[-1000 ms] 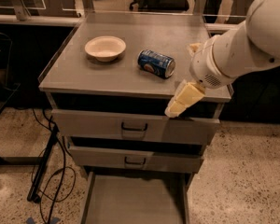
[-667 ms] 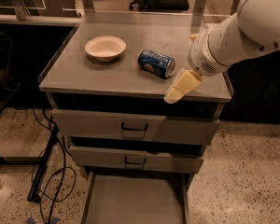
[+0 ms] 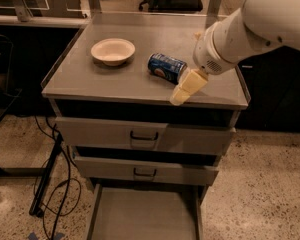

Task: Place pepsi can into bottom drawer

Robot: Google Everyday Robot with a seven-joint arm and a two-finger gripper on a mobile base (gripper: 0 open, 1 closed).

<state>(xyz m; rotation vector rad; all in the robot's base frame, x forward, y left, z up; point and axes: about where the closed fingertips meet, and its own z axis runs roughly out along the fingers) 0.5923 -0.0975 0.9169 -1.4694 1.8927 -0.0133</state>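
The pepsi can (image 3: pixel 166 68), blue with a round logo, lies on its side on the grey cabinet top (image 3: pixel 90 79), right of centre. My gripper (image 3: pixel 186 88), on the white arm coming in from the upper right, hangs just right of and in front of the can, near the top's front edge, not touching it. One cream finger (image 3: pixel 188 86) shows, pointing down-left. The bottom drawer (image 3: pixel 145 216) stands pulled open at the bottom of the view, a flat grey tray with nothing in it.
A cream-white bowl (image 3: pixel 113 50) sits on the cabinet top to the left of the can. The two upper drawers (image 3: pixel 144 134) with dark handles are slightly ajar. Black cables (image 3: pixel 52 184) lie on the speckled floor at the left. Chairs and table legs stand behind.
My gripper has moved back from the cabinet's front edge toward the can. The can, bowl and drawers have not moved.
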